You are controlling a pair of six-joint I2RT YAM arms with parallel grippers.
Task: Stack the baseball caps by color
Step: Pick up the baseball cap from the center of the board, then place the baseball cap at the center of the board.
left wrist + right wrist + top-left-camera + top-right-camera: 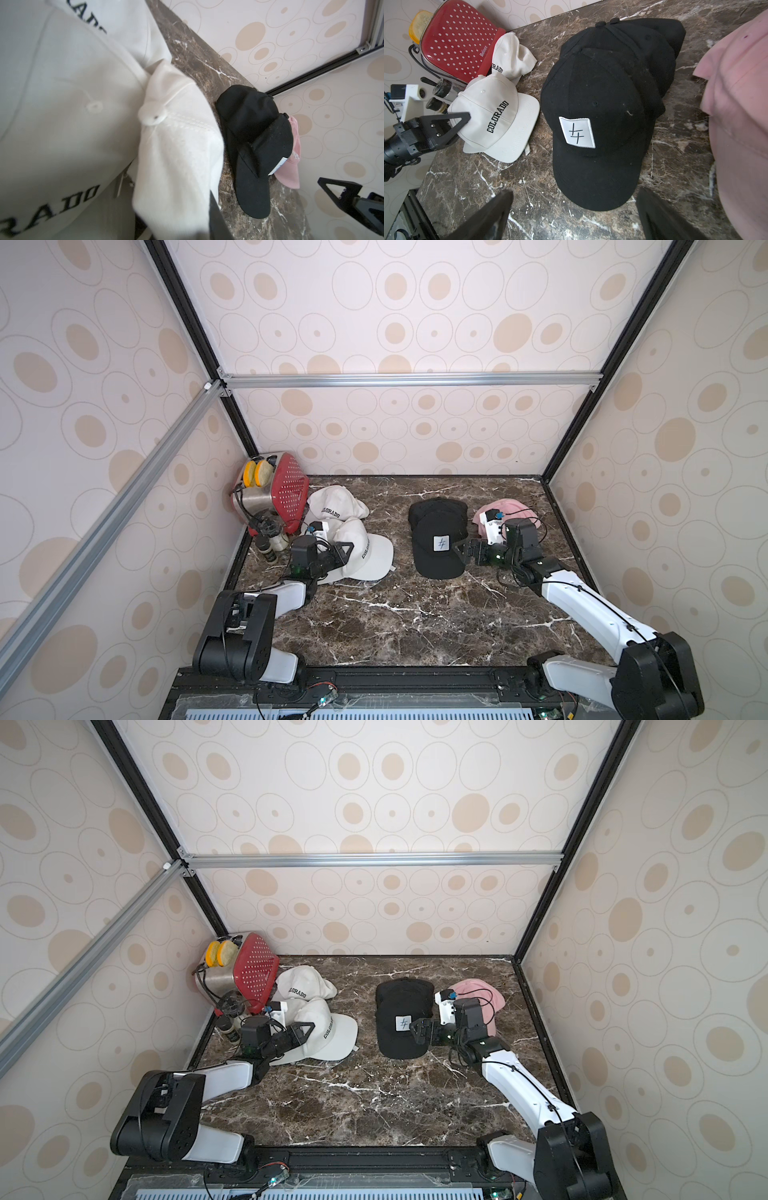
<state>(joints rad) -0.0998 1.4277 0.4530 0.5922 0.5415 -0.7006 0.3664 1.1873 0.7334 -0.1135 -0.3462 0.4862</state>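
Two sets of jaws up front: right jaws spread, empty, above the bench (550,197) just off the patch cap (591,124) brim. Left jaws pinching the near white cap (365,549) at its crown. We count three white: two stacked near, far white cap (332,502) behind. Three black caps (654,62) overlap mid-bench. Pink caps (509,506) partly under the right arm (582,597), count unclear.

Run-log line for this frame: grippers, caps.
left gripper: shut on white COLORADO fabric cap | right gripper: open, by black fabric cap with white square patch | pink fabric cap: partly hidden by right arm
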